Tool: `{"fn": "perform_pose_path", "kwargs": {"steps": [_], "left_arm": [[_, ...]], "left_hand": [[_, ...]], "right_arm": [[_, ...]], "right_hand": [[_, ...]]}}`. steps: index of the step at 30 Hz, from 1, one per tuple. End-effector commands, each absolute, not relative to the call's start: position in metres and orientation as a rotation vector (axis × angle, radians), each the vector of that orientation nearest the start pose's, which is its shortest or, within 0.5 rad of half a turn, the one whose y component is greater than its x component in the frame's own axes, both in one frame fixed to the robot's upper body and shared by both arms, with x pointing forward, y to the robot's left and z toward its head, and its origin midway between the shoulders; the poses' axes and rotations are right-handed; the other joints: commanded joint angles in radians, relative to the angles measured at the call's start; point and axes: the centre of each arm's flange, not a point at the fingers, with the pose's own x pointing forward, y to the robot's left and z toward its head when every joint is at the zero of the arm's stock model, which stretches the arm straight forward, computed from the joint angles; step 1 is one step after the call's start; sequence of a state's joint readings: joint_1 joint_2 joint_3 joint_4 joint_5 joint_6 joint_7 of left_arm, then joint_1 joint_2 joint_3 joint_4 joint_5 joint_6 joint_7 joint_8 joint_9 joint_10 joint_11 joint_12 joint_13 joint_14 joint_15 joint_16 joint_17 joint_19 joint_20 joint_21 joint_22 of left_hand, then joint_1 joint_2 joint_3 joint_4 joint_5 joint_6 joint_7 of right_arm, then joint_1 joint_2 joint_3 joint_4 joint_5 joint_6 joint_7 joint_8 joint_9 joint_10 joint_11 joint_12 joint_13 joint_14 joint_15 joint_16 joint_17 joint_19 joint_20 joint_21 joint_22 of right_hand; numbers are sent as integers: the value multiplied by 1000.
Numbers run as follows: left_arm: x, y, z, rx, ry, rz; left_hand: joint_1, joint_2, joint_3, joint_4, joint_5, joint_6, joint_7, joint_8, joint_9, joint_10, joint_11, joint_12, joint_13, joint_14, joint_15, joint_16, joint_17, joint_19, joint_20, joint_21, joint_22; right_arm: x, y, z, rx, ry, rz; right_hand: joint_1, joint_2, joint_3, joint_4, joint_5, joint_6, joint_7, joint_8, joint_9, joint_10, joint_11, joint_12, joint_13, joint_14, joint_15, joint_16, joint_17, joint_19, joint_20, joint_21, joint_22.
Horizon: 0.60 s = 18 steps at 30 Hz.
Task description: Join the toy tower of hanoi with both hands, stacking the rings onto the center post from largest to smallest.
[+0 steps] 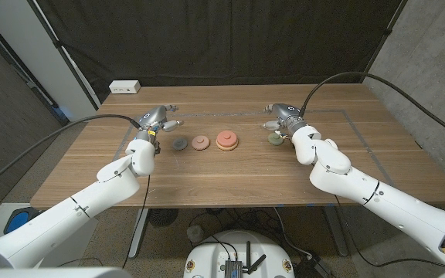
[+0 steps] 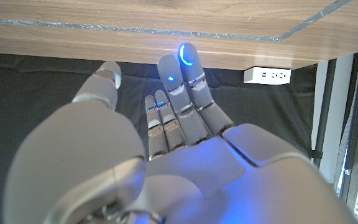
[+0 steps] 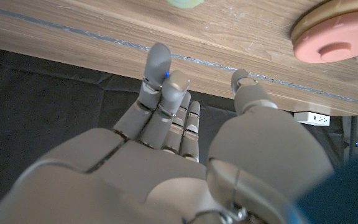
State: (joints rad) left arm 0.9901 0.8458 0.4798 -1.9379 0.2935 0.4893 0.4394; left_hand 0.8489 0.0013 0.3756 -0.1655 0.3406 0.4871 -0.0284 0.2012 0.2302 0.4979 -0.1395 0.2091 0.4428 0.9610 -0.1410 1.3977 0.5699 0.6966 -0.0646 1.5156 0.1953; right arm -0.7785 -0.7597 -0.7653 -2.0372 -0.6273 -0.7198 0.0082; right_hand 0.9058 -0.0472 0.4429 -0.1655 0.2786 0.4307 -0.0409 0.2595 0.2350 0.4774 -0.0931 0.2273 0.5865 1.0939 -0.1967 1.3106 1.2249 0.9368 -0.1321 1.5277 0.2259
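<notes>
Both hands are up at the far half of the table (image 1: 230, 185) and nothing is gripped. The left hand (image 1: 154, 121) hangs just left of the dark ring (image 1: 179, 144), fingers spread and loose in its wrist view, holding nothing. The right hand (image 1: 281, 117) sits just above the green ring (image 1: 274, 140), fingers likewise apart and bare; whether it touches that ring, I can't tell. Between the hands runs a short row: dark ring, then the pink ring (image 1: 200, 142), then the base (image 1: 227, 140), a tan disc with a red-orange ring already on it. I can't make out the post itself at this size. So the stack looks barely begun, one ring seated and three loose on the wood. This reads as the reach-in step, each hand lined up by its nearest ring. By order of size the next one on looks to be the pink or the dark one, hard to rank from here, so the left hand needs to drop, pinch a ring by its rim, lift and centre it over the base, while the right steadies the base or waits with the green.
</notes>
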Motion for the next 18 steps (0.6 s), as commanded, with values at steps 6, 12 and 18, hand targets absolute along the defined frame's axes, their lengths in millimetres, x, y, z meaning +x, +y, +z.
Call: {"fn": "perform_pose_path", "kwargs": {"steps": [6, 12, 18], "left_arm": [[566, 287, -5, 1091, -542, 404], [565, 284, -4, 1114, -543, 401], [562, 282, 1, 1138, -536, 376]], "left_hand": [[6, -4, 6, 0, 5, -2, -2, 4, 3, 5, -1, 5, 3, -7, -78, 3, 1, -2, -141, 7, 2], [7, -4, 7, 0, 5, -3, -3, 4, 2, 6, 0, 5, 4, -6, -78, 5, 3, -2, -141, 7, 2], [6, -4, 7, 0, 5, 0, 2, 5, 2, 7, 4, 5, 3, -8, -78, 3, 1, -2, -141, 8, 3]], "right_arm": [[563, -198, -4, -1384, -458, -241], [562, -201, -9, -1369, -458, -240], [559, -199, -11, -1361, -456, -240]], "right_hand": [[2, 1, 12, 0, 7, 13, -21, 3, 5, -5, -11, -3, 10, -4, -22, 4, -2, 1, -84, 1, -1], [5, 1, 17, 1, 9, 37, -29, 12, 9, -5, -14, -4, 13, -13, -22, -1, -9, -2, -84, 2, -1], [6, 2, 19, 1, 11, 36, -28, 12, 12, -3, -9, -4, 13, -12, -22, 1, -7, -1, -84, 4, 1]]}}
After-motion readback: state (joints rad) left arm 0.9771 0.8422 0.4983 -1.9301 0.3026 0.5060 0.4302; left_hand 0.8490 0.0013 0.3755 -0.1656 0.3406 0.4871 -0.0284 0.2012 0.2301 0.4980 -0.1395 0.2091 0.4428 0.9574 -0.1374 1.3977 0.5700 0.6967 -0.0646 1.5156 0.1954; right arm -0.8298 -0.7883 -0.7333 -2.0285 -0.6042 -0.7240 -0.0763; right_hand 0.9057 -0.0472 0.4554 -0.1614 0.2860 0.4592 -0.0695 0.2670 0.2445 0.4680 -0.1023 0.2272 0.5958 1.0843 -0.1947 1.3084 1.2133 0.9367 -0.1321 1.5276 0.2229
